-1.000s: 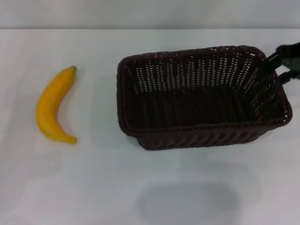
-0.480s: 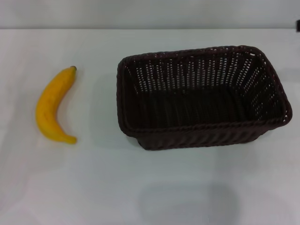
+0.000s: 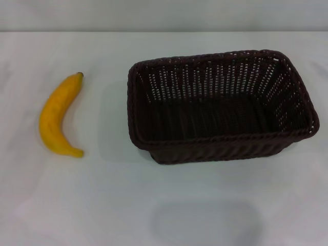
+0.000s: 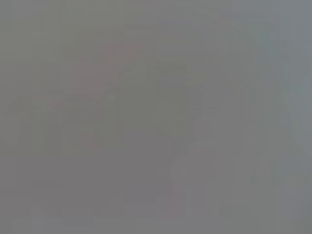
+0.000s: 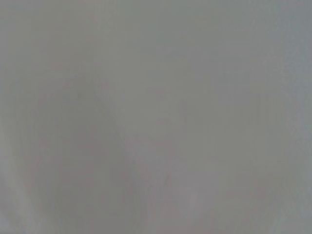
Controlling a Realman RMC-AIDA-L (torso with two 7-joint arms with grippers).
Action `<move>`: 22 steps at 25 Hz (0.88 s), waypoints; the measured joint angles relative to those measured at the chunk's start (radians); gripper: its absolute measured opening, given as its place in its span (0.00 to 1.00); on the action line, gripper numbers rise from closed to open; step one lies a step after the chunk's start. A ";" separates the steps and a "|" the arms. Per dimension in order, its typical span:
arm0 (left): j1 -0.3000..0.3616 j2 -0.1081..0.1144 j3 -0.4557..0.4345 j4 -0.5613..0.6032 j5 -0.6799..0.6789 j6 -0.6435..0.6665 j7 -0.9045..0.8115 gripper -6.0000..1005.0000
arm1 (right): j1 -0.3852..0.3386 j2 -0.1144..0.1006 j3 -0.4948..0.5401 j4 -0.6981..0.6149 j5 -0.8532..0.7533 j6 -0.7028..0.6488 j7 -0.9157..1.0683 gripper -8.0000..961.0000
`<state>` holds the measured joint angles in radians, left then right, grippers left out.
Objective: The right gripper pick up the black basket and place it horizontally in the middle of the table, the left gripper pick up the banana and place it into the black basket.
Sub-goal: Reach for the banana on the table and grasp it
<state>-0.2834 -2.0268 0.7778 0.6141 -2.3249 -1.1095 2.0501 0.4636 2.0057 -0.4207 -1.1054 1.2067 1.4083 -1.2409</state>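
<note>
At the left of the head view we see the banana (image 3: 58,116) lying loose on the white worktop (image 3: 102,205); the black basket (image 3: 220,105) sits upright centre-right, well apart. Neither hand is in sight, so we cannot tell their state. We judge the round banana could roll under a skewed pinch.

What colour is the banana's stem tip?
Dark, nearly black, on the yellow-orange banana; it shows best in the head view.

You've pulled the right gripper clear of the basket's (image 3: 220,105) far right corner; it's out of view now
</note>
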 joint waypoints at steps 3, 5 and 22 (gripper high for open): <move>0.008 0.006 -0.002 0.196 0.281 0.082 -0.351 0.85 | -0.056 -0.012 0.003 0.209 0.225 -0.071 -0.276 0.74; -0.001 0.023 -0.004 0.293 0.477 0.100 -0.615 0.85 | -0.077 -0.018 0.004 0.341 0.332 -0.116 -0.454 0.74; -0.358 0.231 -0.012 0.508 1.615 -0.429 -1.730 0.70 | -0.093 -0.002 0.007 0.629 0.599 -0.258 -1.053 0.74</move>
<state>-0.6418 -1.7958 0.7659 1.1217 -0.7102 -1.5382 0.3204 0.3710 2.0040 -0.4133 -0.4769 1.8053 1.1500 -2.2939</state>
